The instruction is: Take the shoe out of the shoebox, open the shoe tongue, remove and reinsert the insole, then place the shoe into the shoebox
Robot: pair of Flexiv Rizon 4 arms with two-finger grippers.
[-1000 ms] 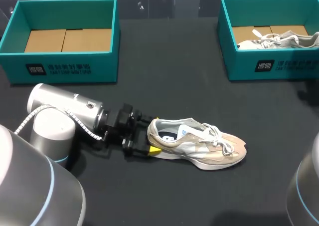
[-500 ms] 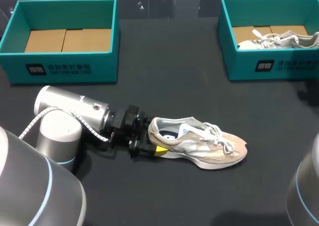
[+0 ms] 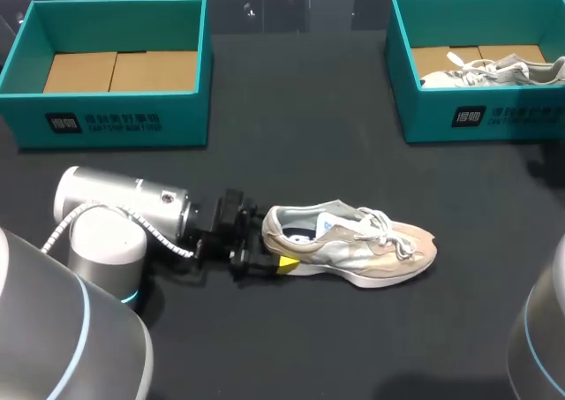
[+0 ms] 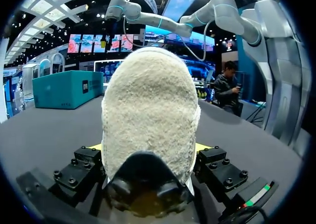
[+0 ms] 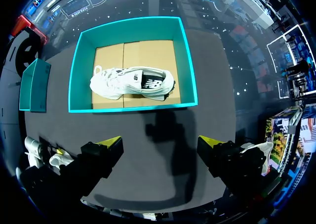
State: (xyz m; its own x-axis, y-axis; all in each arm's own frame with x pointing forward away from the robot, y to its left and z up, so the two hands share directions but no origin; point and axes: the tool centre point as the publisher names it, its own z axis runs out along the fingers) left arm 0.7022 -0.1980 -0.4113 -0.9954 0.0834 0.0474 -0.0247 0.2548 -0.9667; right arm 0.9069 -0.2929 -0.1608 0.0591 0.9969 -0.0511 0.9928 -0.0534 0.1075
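— Where is the shoe (image 3: 353,250)?
— On the table (image 3: 291,135), heel clenched by the left gripper (image 3: 275,260).
— And the right gripper (image 5: 160,146)?
— Fingers spread, a shoebox (image 3: 428,117) ahead; white print on its front.

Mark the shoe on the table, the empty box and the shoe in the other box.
Table shoe (image 3: 357,252), head view, its side panel.
Empty box (image 3: 185,117), head view, front wall.
Boxed shoe (image 5: 128,83), right wrist view, its middle.
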